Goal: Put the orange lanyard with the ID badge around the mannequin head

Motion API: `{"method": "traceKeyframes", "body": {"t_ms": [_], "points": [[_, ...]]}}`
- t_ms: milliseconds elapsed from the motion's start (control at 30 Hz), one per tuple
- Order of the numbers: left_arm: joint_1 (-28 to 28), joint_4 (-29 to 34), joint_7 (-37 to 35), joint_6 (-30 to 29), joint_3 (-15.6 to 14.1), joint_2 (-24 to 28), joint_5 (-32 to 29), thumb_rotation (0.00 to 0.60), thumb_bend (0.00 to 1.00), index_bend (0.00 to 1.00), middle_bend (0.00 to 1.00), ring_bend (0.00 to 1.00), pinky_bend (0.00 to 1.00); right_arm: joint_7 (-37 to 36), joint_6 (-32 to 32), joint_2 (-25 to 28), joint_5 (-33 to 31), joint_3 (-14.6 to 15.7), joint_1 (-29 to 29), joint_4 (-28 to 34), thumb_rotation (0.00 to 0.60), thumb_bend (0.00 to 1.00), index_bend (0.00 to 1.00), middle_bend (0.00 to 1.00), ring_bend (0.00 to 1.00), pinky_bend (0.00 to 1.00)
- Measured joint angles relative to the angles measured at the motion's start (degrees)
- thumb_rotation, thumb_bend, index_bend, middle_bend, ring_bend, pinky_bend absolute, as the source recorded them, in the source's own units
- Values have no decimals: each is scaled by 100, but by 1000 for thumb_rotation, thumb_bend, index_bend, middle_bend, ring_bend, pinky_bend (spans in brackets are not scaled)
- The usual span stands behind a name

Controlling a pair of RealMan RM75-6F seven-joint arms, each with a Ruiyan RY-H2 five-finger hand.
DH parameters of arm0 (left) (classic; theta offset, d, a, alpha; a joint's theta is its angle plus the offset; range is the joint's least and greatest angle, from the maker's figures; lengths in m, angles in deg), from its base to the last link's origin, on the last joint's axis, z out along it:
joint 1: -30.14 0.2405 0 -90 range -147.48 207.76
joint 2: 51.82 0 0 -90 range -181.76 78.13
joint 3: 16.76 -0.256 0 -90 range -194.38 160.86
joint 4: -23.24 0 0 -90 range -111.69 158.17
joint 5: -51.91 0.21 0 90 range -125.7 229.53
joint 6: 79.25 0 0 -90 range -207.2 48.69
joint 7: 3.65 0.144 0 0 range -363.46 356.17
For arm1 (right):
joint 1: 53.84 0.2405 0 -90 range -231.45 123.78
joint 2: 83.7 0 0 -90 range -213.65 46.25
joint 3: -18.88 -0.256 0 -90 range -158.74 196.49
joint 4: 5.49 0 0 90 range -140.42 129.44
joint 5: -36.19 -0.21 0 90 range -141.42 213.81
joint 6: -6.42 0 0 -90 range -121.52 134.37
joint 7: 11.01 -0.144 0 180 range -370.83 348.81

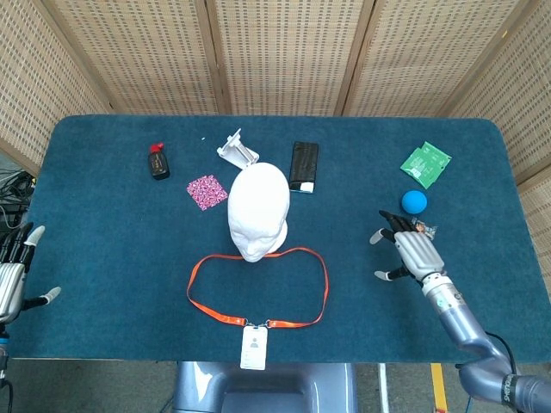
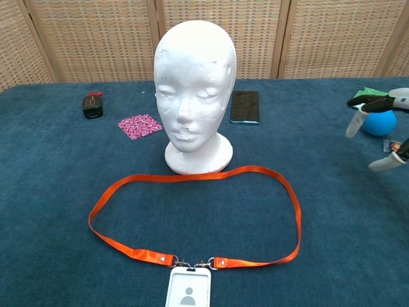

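orange lanyard flat, looped before mannequin head base, ID badge at counter's near edge | right hand released, fingers spread, right of loop | left hand released, left edge | advice: pinch strap sides, lift wide over crown
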Motion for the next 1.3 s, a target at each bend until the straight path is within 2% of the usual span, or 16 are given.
{"method": "traceKeyframes", "body": {"t_ms": [100, 233, 500, 800, 1300], "points": [[-32, -34, -1, 69, 19, -17, -62, 600, 0, 0, 0, 0, 0, 161, -310, -180, -403, -95, 213, -68, 600, 443, 427, 0, 0, 0], [-49, -30, -49, 83, 49, 0, -100, 600, 0, 0, 0, 0, 0, 470, -616, -545, -1039, -203, 545, -205, 600, 451, 446, 0, 0, 0], [-67, -49, -121, 104, 41, 21, -98, 600, 0, 0, 0, 0, 0, 1447, -656, -1361, -2102, -234, 1077, -565, 600, 452, 479, 0, 0, 0], [-76, -77, -154, 137, 40, 25, -138, 600, 0, 0, 0, 0, 0, 1962, -465, -1897, -2533, -224, 1420, -913, 600, 471, 483, 0, 0, 0], [-112, -92, -73, 203, 33, -18, -201, 600, 0, 0, 0, 0, 0, 2297, -453, -2203, -2923, -227, 1676, -1251, 600, 484, 491, 0, 0, 0]]}}
